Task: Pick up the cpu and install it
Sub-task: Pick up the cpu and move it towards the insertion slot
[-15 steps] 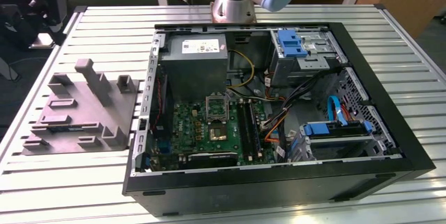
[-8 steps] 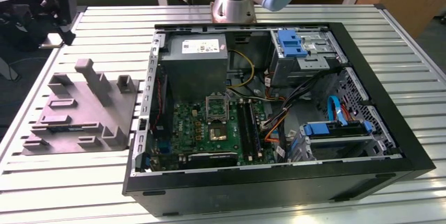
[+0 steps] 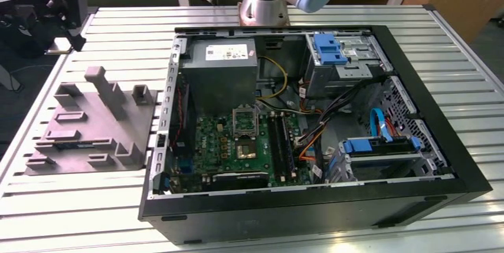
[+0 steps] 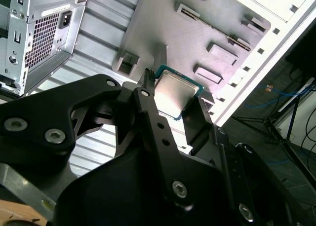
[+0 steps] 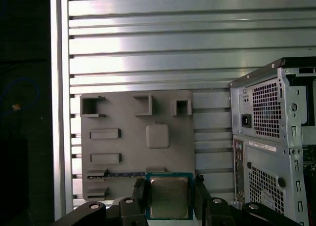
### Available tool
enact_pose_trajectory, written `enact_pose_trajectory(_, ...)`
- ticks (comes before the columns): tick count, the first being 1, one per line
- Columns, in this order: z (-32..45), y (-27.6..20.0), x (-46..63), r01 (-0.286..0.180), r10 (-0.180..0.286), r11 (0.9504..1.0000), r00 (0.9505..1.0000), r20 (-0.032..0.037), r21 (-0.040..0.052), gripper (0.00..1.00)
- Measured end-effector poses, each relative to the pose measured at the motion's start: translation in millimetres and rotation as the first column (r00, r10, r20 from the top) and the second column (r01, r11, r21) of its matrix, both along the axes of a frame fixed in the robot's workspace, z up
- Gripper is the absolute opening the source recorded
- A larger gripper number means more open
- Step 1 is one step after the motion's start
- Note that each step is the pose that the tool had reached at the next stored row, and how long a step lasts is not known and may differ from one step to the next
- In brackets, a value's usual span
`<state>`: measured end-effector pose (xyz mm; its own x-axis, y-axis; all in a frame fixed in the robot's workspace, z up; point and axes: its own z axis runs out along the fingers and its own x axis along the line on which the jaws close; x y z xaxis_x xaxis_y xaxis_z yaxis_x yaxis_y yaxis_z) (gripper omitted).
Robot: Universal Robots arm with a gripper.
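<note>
In both wrist views the cpu (image 5: 169,202) (image 4: 174,98), a small flat square chip with a silvery top and a thin teal rim, is clamped between my black fingers (image 5: 139,191). My gripper (image 5: 169,194) (image 4: 175,95) is shut on it and hangs high above the grey moulded tray (image 5: 133,152) (image 4: 197,33). That tray (image 3: 87,129) lies on the slatted table at the exterior view's left. Inside the open computer case (image 3: 315,206), the motherboard's silver-framed socket (image 3: 246,148) has a dark centre, with its cover plate (image 3: 245,117) lifted behind it.
The case's rear panel (image 5: 276,137) stands beside the tray in the first wrist view. Long black memory sticks (image 3: 280,141), cables (image 3: 346,105) and blue-latched drive bays (image 3: 376,147) crowd the case. The arm's base (image 3: 264,5) sits behind the case. The table edge (image 5: 58,112) runs past the tray.
</note>
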<state>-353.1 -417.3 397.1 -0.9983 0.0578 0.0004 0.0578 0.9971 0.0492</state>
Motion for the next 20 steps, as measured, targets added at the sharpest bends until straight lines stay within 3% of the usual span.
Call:
enact_pose_trajectory(8, 0.1, 0.0, 1.7, 0.0, 0.0, 1.0, 1.0, -0.0003, -0.0001, 0.47)
enact_pose_trajectory(15, 0.1, -0.1, 21.3, 0.0, 0.0, 1.0, 1.0, -0.0018, -0.0001, 0.47)
enact_pose_trajectory(20, -0.1, -6.5, 25.5, 0.001, -0.001, 1.0, 1.0, -0.002, 0.0, 0.47)
